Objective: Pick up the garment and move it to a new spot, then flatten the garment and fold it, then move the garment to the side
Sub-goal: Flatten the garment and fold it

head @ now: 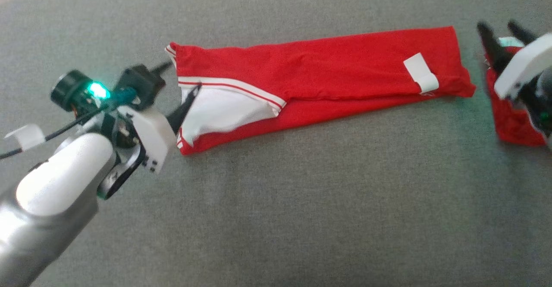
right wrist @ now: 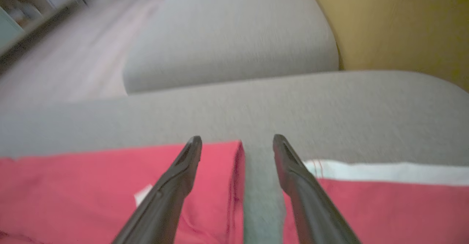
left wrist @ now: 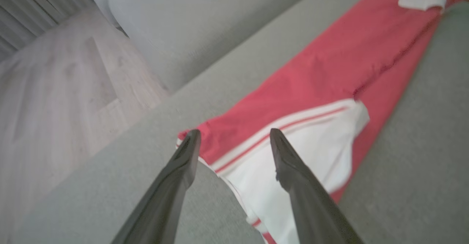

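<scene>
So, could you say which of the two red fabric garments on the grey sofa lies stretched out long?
The long red garment with the white tag, across the middle; the other is a small heap by the right gripper.

Right end effector (head: 497, 25) hides part of a second red cloth (head: 513, 127).

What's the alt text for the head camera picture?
A long red garment, folded into a strip, lies on a grey cushion. The open left gripper is at its white-panelled end; the open right gripper is past the other end, over another red cloth.
</scene>
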Tool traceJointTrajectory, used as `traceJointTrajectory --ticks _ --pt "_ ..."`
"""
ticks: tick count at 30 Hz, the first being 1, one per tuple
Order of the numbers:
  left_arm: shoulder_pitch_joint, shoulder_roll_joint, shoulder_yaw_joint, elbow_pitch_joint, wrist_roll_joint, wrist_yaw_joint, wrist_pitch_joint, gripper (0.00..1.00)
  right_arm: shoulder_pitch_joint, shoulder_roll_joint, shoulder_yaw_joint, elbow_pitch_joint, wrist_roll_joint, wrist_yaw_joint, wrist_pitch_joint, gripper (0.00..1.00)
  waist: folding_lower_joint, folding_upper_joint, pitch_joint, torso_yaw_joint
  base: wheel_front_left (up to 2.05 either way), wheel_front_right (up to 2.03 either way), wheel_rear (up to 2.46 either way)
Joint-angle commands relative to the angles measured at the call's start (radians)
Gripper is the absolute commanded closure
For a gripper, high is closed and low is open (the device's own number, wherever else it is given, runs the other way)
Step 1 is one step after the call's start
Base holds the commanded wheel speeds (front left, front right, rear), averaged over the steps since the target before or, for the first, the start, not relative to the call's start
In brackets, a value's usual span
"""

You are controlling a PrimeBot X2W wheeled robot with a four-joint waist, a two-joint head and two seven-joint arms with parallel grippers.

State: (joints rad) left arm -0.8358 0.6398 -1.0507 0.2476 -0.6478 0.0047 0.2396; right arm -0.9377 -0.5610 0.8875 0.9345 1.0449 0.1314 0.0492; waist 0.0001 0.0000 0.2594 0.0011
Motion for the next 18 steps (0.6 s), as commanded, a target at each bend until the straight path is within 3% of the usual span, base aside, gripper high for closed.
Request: traceJointTrajectory --ticks 1,5,10,13,18 --pt "-0.027 0.01 0.093 -0.006 -0.001 0.051 -0.065 0.0 -0.022 0.007 -0.052 -0.038 0.061 -0.001 -0.065 0.0 -0.0001 0.0 -0.03 -0.005 0.0 0.0 0.0" --pt "0.002 -0.041 0.192 0.021 -0.031 0.168 -0.225 0.0 0.003 0.021 -0.122 -0.073 0.103 -0.001 -0.21 0.0 -0.0001 0.0 -0.071 -0.011 0.0 0.0 0.0" --pt "0.084 -0.11 0.282 0.025 -0.092 0.246 -0.401 0.0 0.065 0.072 -0.193 -0.101 0.073 -0.001 -0.305 0.0 -0.0001 0.0 -0.13 -0.016 0.0 0.0 0.0" --pt "0.154 -0.146 0.328 0.02 -0.119 0.286 -0.469 0.0 0.121 0.111 -0.293 -0.156 -0.025 -0.001 -0.31 0.0 -0.0001 0.0 -0.157 -0.02 0.0 0.0 0.0" --pt "0.298 -0.206 0.381 0.025 -0.116 0.321 -0.499 0.0 0.325 0.218 -0.524 -0.297 -0.288 -0.001 -0.311 0.0 -0.0001 0.0 -0.199 -0.021 0.0 0.0 0.0"
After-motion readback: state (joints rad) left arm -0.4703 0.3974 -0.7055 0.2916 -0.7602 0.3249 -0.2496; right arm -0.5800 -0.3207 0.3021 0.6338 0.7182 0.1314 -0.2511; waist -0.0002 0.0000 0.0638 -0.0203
